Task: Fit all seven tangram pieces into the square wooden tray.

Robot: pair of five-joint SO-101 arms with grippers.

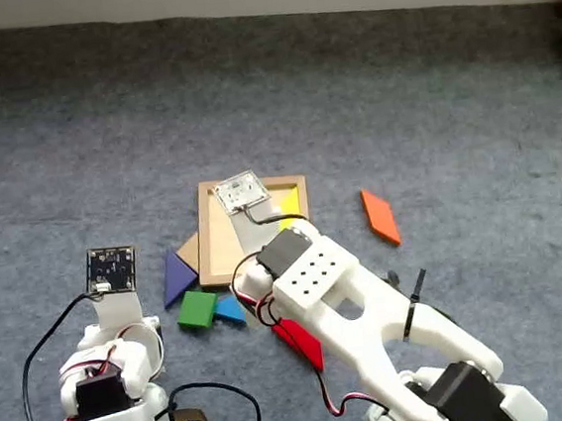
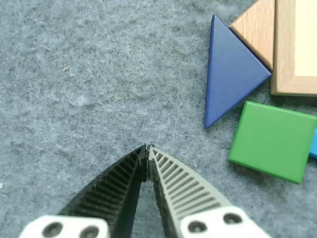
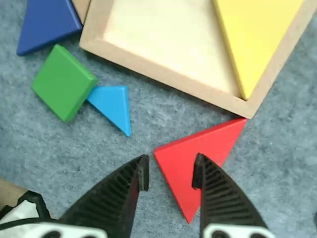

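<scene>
Right gripper (image 3: 170,171) spread around a corner of the red triangle (image 3: 210,146), ready to pinch it | left gripper (image 2: 148,152) pressed together, holding nothing, over carpet (image 2: 74,74) | square wooden tray (image 3: 163,75) close by, yellow triangle (image 3: 252,34) inside

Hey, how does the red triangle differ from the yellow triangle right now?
The yellow triangle lies inside the wooden tray, tucked into a corner; the red triangle lies outside it on the carpet, one tip near that same corner. The right gripper hangs open directly over the red triangle, while nothing touches the yellow triangle. Both are flat triangular tangram pieces lying flat.
</scene>
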